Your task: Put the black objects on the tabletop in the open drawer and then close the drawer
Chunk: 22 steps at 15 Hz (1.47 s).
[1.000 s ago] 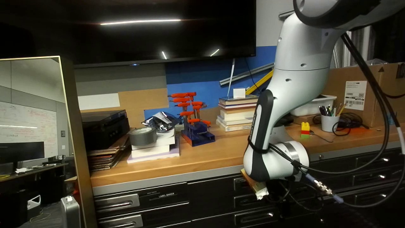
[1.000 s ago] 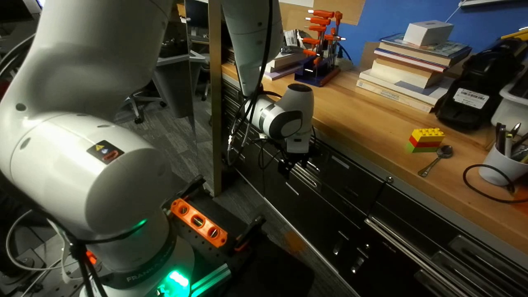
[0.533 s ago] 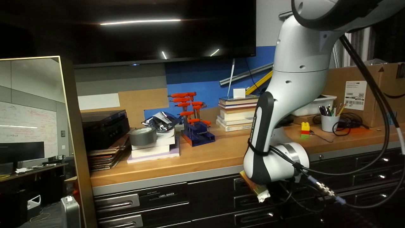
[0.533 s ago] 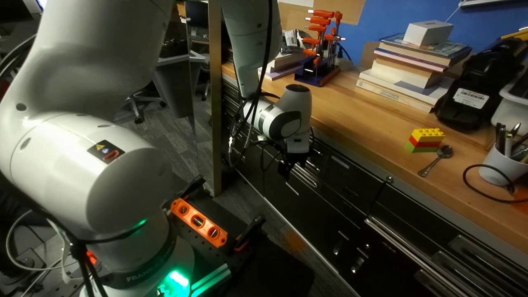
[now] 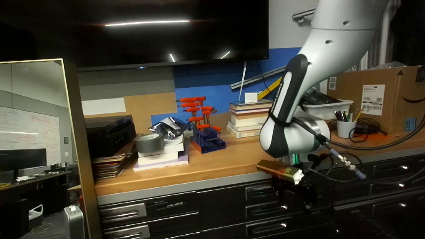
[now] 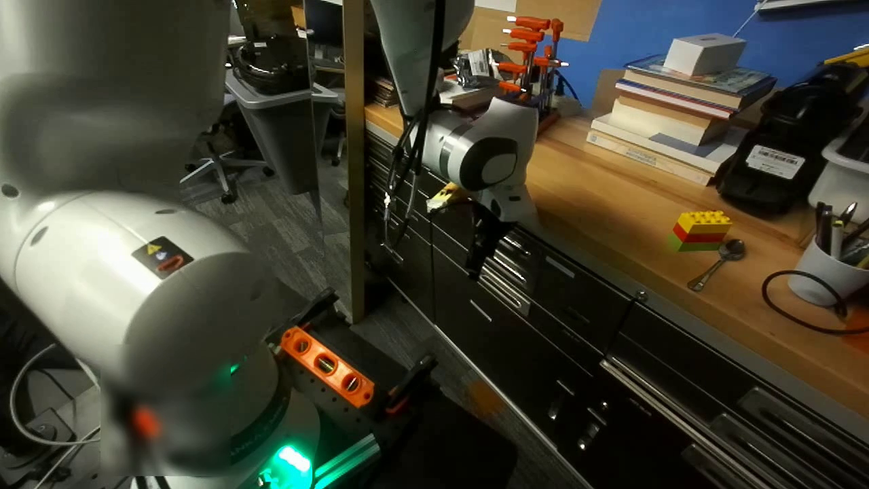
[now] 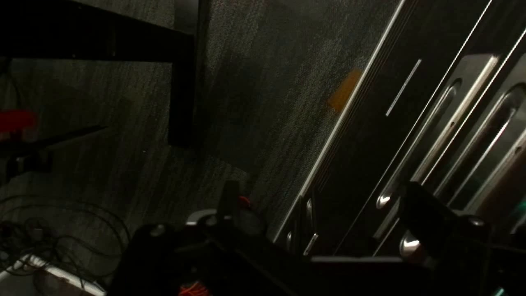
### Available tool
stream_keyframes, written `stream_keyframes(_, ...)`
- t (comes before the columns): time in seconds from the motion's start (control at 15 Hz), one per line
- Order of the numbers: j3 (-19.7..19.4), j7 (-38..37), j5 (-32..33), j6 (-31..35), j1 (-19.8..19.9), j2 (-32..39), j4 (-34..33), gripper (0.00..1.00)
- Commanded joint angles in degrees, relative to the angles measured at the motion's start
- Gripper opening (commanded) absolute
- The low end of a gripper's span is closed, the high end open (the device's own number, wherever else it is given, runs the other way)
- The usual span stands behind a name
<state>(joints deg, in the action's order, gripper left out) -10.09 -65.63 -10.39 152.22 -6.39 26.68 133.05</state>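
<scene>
My gripper (image 7: pixel 321 187) is open and empty in the wrist view, its dark fingers wide apart. In both exterior views the gripper (image 5: pixel 295 196) hangs beside the cabinet front, below the edge of the wooden tabletop (image 5: pixel 212 162); it is dark and tilted there (image 6: pixel 483 248). Dark drawer fronts (image 5: pixel 225 212) with silver handles (image 6: pixel 506 292) lie close to it and look flush; I see no open drawer. The drawer fronts also fill the right of the wrist view (image 7: pixel 394 135). No small black lumpy objects show on the tabletop; the arm hides part of it.
Tabletop things include book stacks (image 6: pixel 665 129), grey tape (image 5: pixel 150 143), an orange-handled hex key rack (image 5: pixel 207 141), a black device (image 5: pixel 109 136), toy blocks (image 6: pixel 703 231), a spoon (image 6: pixel 719 261) and a pen cup (image 5: pixel 346 128). A gold-edged mirror (image 5: pixel 81 149) stands beside the bench.
The arm has risen and drawn back from low at the cabinet front. The gripper has lifted and tilted, and now shows below the wrist. The toy blocks became hidden behind the arm in an exterior view.
</scene>
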Motion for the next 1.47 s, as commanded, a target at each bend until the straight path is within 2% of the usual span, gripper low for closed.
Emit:
stream_keyframes(0.0, 3.03, 13.08, 0.09, -6.47, 5.52, -7.47, 1.21, 1.0)
stream_keyframes(0.53, 3.2, 41.69, -0.41, -17.58, 10.38, -16.1, -2.04, 1.0)
stream_keyframes(0.8, 3.3, 54.06, -0.5, -25.51, 11.46, -22.92, -0.88, 1.0)
stream_keyframes(1.07, 2.76, 62.87, 4.25, -36.01, 11.65, -30.04, 0.31, 1.0)
stream_keyframes(1.4, 2.76, 64.0, 11.82, -41.25, 12.51, -39.92, 4.51, 1.0)
